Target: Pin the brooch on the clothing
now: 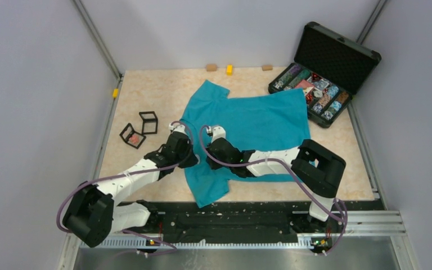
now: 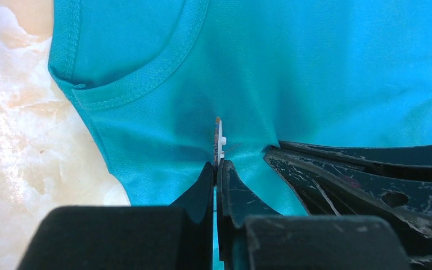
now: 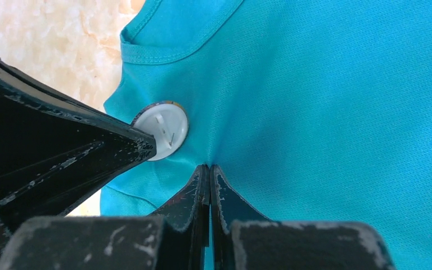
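The left end effector (image 2: 216, 166) is clamped tight on the brooch (image 3: 166, 129). It grips the round disc by its edge, with the white back and pin turned toward a raised fold of the shirt (image 1: 259, 121). The brooch touches the fabric just below the collar (image 3: 174, 48). Right beside it, the right end effector (image 3: 209, 167) is closed on that small pinch of cloth, which puckers toward its tips.

To do this step well, the right one should probably hold the fold up and taut. The left can then drive the pin through the ridge without twisting, since an edge grip may let the disc slip. Whether the pin has entered the cloth cannot be told.

The main obstacle is crowding: the two end effectors nearly touch beside the collar, leaving little room to swing.

On the desk (image 1: 146, 95), an open case (image 1: 365, 56) of trinkets lies right at the shirt's far right corner. Two black frames (image 1: 140, 129) sit left of the shirt, and small blocks (image 1: 229, 69) line the edge beyond it. All of these are well apart from the work.
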Controlling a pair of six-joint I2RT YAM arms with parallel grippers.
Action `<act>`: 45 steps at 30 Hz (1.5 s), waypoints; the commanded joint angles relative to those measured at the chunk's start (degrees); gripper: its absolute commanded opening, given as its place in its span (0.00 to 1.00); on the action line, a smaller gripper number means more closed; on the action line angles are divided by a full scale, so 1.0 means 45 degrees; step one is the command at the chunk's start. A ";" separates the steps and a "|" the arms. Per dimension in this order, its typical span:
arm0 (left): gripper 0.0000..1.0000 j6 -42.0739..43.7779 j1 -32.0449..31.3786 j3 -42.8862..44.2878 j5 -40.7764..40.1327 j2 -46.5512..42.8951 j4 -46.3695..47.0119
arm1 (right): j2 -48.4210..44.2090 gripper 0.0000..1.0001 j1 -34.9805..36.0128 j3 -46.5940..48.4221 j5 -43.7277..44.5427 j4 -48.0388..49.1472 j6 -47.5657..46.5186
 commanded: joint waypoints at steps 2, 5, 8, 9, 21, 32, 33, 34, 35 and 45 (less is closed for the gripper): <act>0.00 0.0222 -0.0182 0.0682 -0.0389 0.0322 0.0353 | -0.0805 0.00 0.0109 -0.0213 -0.0341 0.1020 0.0059; 0.00 0.0344 -0.0238 0.0859 -0.0539 0.0501 0.0162 | -0.0828 0.00 0.0114 -0.0288 -0.0546 0.1217 -0.0048; 0.00 0.0450 -0.0263 0.0953 -0.0515 0.0647 0.0157 | -0.0785 0.00 0.0106 -0.0334 -0.0838 0.1407 -0.0132; 0.00 0.0459 -0.0270 0.1012 -0.0490 0.0710 0.0112 | -0.0781 0.00 0.0104 -0.0366 -0.0909 0.1501 -0.0144; 0.00 0.0693 -0.0372 0.1294 -0.0558 0.1007 -0.0276 | -0.0892 0.00 0.0120 -0.0408 -0.0286 0.1211 -0.0036; 0.00 0.0930 -0.0514 0.1596 -0.0213 0.1369 -0.0544 | -0.1157 0.00 0.0115 -0.0677 -0.0264 0.1716 -0.0271; 0.00 0.0956 -0.0519 0.1629 -0.0201 0.1409 -0.0554 | -0.1213 0.00 0.0108 -0.0736 -0.0319 0.1813 -0.0296; 0.00 0.0993 -0.0515 0.1651 -0.0192 0.1453 -0.0565 | -0.1205 0.00 0.0107 -0.0777 -0.0378 0.1893 -0.0343; 0.00 0.1015 -0.0509 0.1675 -0.0174 0.1487 -0.0564 | -0.1200 0.00 0.0104 -0.0790 -0.0463 0.1925 -0.0400; 0.00 0.0608 -0.0529 0.1332 -0.0312 0.1157 0.0002 | -0.0470 0.00 0.0105 -0.0440 -0.1637 0.1869 -0.0546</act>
